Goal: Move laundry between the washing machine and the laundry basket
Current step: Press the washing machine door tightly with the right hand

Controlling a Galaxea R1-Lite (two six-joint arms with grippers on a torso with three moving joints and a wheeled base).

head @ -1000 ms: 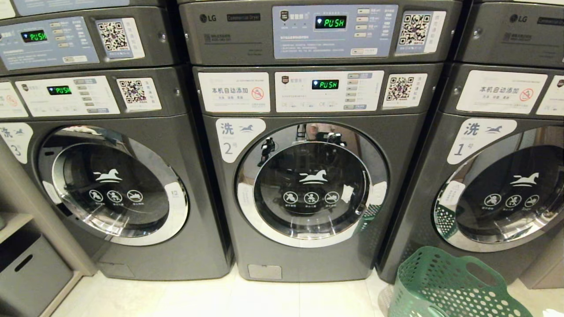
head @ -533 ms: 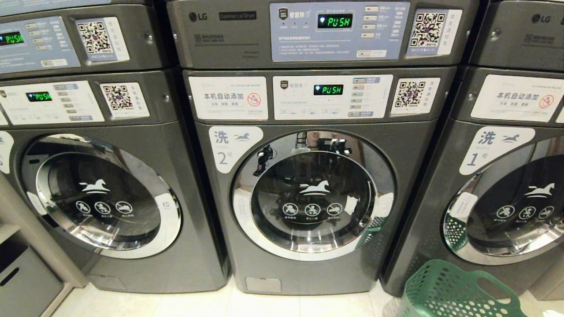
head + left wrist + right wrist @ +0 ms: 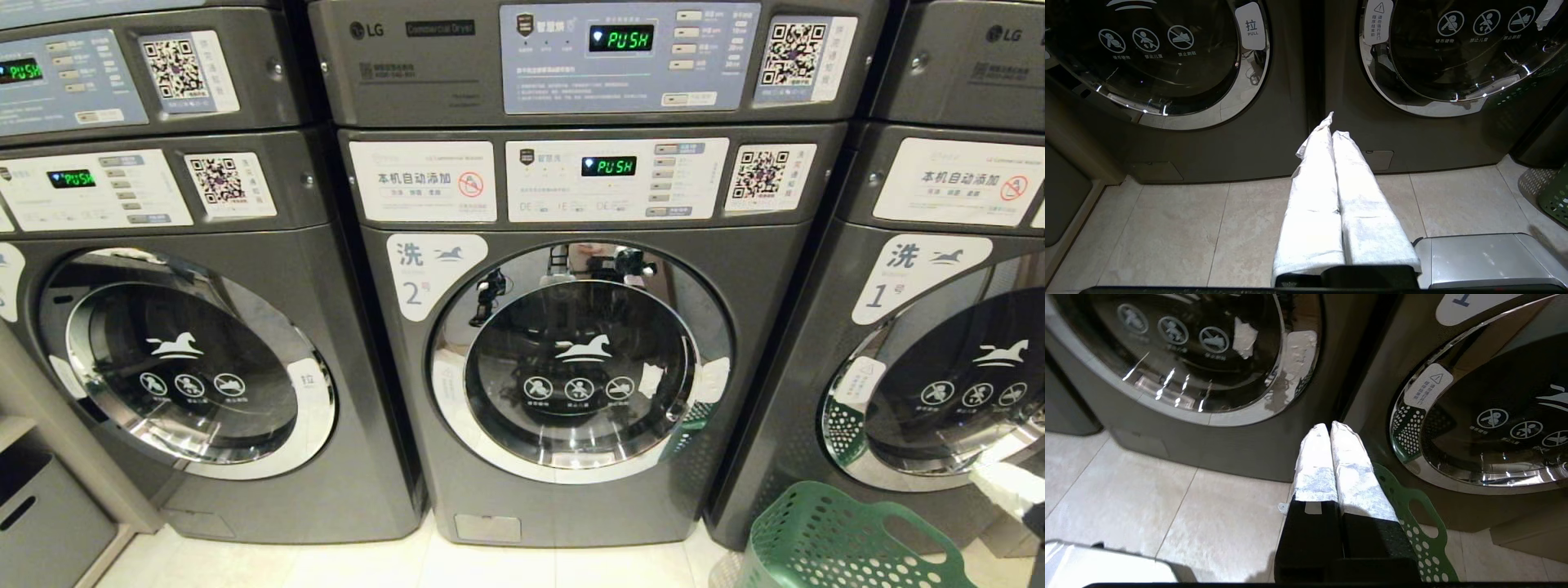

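The right gripper [image 3: 1006, 488] is now entering the head view at its lower right edge, above the laundry basket [image 3: 824, 535]; half a second ago that corner was showing only the basket and machine 1 [image 3: 922, 343]. The rest of the head view is holding the same framing as half a second ago.

The washing machine [image 3: 571, 359] labelled 2 is standing in the centre with its chrome-ringed door [image 3: 580, 363] closed. The dark green basket is sitting on the tile floor [image 3: 367, 563] in front of machine 1, to the right of machine 2. No garment is showing in any view.

The right wrist view is showing what the head view is not: the right gripper's white-wrapped fingers [image 3: 1316, 465] are pressed together, holding nothing, pointing at the gap between machines 2 and 1, with the basket rim directly beneath. The left wrist view is showing the left gripper [image 3: 1333, 132], outside the head view, likewise clenched and empty, aimed at the gap between machine 3 [image 3: 1167, 81] and machine 2.

Legible writing: "LG" and "Commercial Dryer" on the upper unit [image 3: 588, 57]; green displays reading "PUSH"; "洗" with a horse logo beside each number; "本机自动添加"; QR codes; and "拉 PULL" on machine 3's door tab [image 3: 1252, 26].
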